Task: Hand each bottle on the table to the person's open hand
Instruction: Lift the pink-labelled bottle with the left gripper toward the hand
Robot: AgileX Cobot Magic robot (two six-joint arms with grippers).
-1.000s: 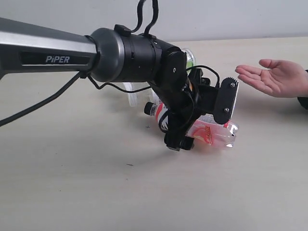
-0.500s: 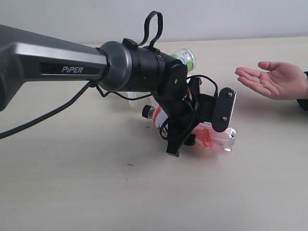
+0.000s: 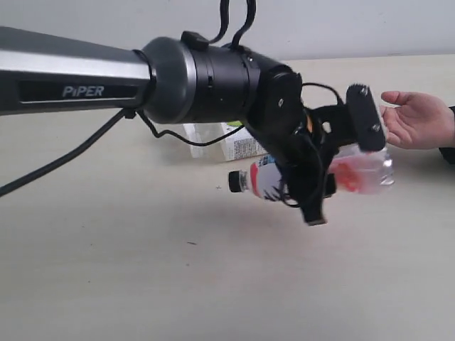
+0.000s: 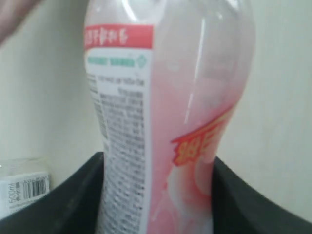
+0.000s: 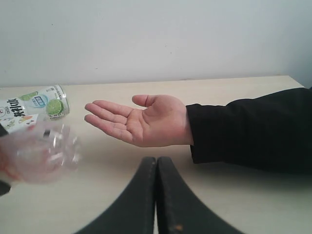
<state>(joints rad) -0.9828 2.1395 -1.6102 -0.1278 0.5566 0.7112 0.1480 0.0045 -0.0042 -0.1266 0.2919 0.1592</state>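
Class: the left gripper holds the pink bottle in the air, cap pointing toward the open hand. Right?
No. The exterior view shows the left gripper holding the pink bottle in the air, cap pointing away from the open hand.

Exterior: raised, across the desk (image 3: 106, 284).
Left wrist: tight on pink bottle (image 4: 170, 122).
Right wrist: low, facing open hand (image 5: 141, 124), shared with exterior.

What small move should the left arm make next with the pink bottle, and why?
Probably shift it sideways over the person's open hand: the left gripper holds the pink bottle clear of the table, and its base is not yet above the palm.
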